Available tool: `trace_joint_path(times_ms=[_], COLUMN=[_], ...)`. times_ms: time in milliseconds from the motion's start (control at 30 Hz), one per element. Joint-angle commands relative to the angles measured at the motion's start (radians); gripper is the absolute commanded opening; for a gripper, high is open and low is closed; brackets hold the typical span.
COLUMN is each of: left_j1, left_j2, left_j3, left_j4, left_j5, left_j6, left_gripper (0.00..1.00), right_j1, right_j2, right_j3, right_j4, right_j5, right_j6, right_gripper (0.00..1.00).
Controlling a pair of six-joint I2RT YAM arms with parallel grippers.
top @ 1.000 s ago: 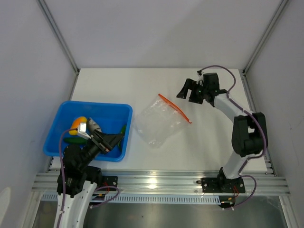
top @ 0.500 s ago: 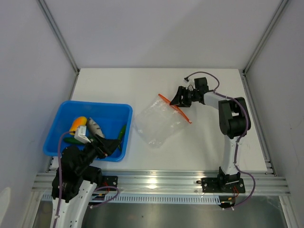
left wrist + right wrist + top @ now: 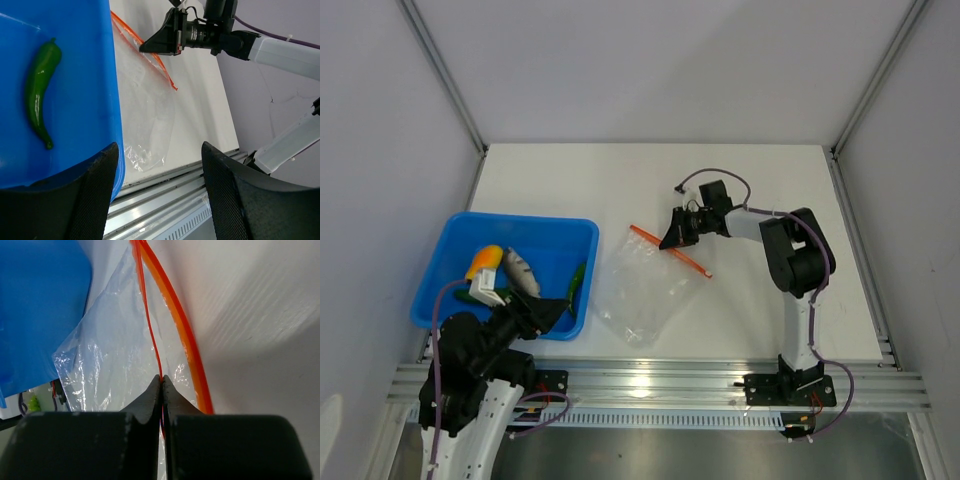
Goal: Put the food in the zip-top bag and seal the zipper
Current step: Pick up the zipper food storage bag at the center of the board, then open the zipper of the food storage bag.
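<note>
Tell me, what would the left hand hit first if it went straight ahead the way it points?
Probably the zip-top bag lying just beyond the blue tray, since the left hand points past the tray's corner towards it. One finger might clip the tray's wall first; depth is hard to judge.

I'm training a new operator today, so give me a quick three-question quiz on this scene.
1. True or false: the right claw is shut on the zip-top bag's zipper.
2. Fill in: the left claw is ___.
3. Where does the green pepper lie? A) in the blue tray B) in the zip-top bag C) in the left claw
Key: 1 true; 2 open; 3 A.
</note>
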Motion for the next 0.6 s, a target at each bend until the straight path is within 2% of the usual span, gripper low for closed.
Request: trace_joint_path(times_ms=[0,133,233,400,567], left_j1=[-0.006,-0.006,-0.008,-0.008,-0.008], left_j2=[0.031,0.063,0.114,0.219,0.281], left_j3=[0.069,0.108,0.147,0.187,0.207], left_j4=[-0.025,-0.018,-0.018,-0.016,0.022], left_j5=[0.028,0.021,0.028,0.104,0.159], left_j6=[0.033,0.038,0.041,0.031,0.015], left_gripper=[0.69,0.67,0.62,0.57,0.56], right_j1=[0.021,0.082,0.135,0.298,0.467], right_j2=[-0.087,-0.228,-0.375,-0.595,-0.678], right_j3=[-0.021,-0.061,-0.064,-0.075,-0.098], right_j4=[0.031,-0.025,-0.082,-0.171,-0.214], right_j5=[0.008,0.132,0.227,0.410,0.522], right_j6=[-0.009,-0.018,-0.036,-0.075,-0.105], right_gripper=[0.00,0.00,0.00,0.00,0.00])
